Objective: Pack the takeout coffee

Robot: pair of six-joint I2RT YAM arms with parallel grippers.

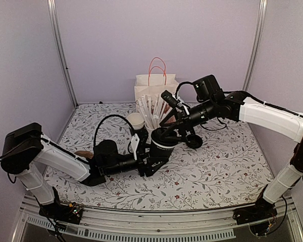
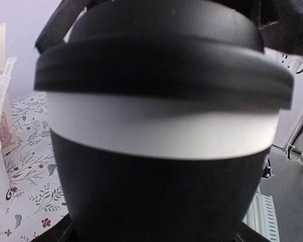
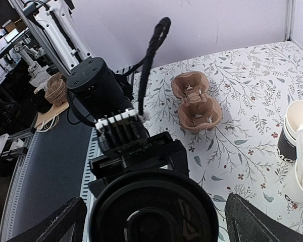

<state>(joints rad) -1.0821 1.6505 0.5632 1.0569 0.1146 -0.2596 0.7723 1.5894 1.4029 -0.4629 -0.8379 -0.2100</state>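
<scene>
The takeout coffee (image 1: 161, 149) is a dark cup with a white band under a round black lid (image 3: 152, 212). It is held above the middle of the table and fills the left wrist view (image 2: 161, 191). My left gripper (image 1: 152, 157) is shut on the cup's body from the left; only its finger bases show at the bottom corners of its own view. My right gripper (image 1: 167, 132) hovers right over the lid, open, with one dark finger (image 3: 55, 224) on each side of the lid rim and small gaps between.
A white paper bag (image 1: 154, 86) with pink handles stands at the back. In front of it are a white cup of wrapped sticks (image 1: 152, 115) and a stack of lidless cups (image 1: 136, 122). A brown pulp cup carrier (image 3: 194, 101) lies beside the left arm.
</scene>
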